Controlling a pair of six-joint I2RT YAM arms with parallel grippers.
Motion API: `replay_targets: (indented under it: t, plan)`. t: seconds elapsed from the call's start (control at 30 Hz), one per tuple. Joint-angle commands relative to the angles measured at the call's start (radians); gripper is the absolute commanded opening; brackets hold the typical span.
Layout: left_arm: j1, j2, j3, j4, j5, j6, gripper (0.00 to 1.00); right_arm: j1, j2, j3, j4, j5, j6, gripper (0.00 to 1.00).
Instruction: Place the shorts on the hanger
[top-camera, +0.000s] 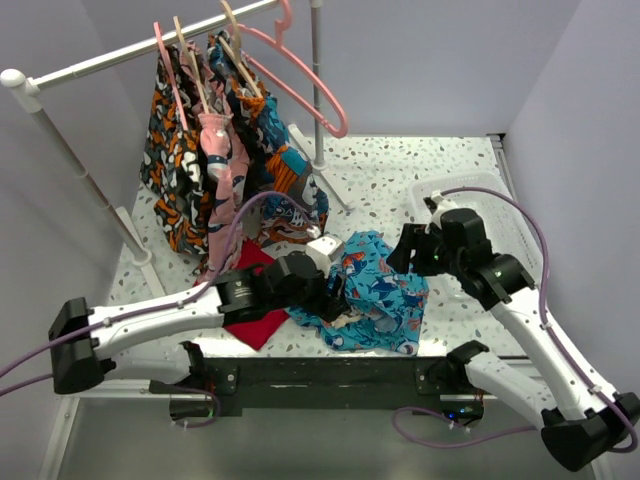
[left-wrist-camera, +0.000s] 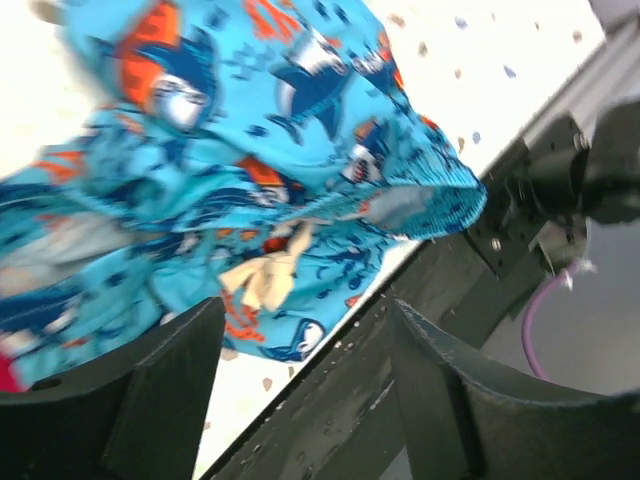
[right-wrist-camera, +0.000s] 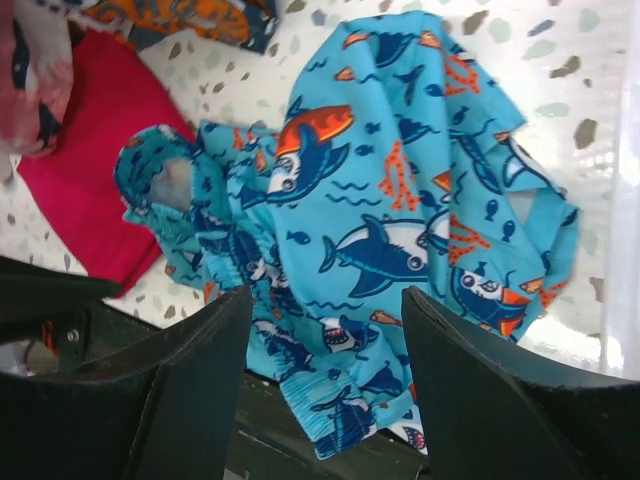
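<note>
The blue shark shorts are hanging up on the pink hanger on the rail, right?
Not quite. The shorts are not on the hanger. They lie crumpled on the table. The pink hanger is on the rail, but it hangs bare. The top external view shows this.

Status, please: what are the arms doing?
Left gripper and right gripper open, over bright blue cartoon-print shorts, crumpled on table. Salmon-pink plastic hanger on rail, bare. Plain red cloth beside shorts.

A plain red cloth lies on the speckled worktop. Patterned garments hang from pale wooden hangers on a white rail.
</note>
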Motion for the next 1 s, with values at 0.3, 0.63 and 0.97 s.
replay_targets:
  t: [0.3, 0.63, 0.97]
  plan:
    - [0.115, 0.025, 0.12, -0.43, -0.523, -0.195, 0.57, 0.55, 0.067, 0.127, -0.187, 0.417, 0.105, 0.64]
    - [0.192, 0.194, 0.181, -0.292, -0.488, -0.132, 0.58, 0.616, 0.124, 0.153, -0.284, 0.551, 0.093, 0.65]
    - [0.201, 0.242, 0.137, -0.249, -0.461, -0.146, 0.52, 0.638, 0.135, 0.135, -0.287, 0.461, 0.042, 0.65]
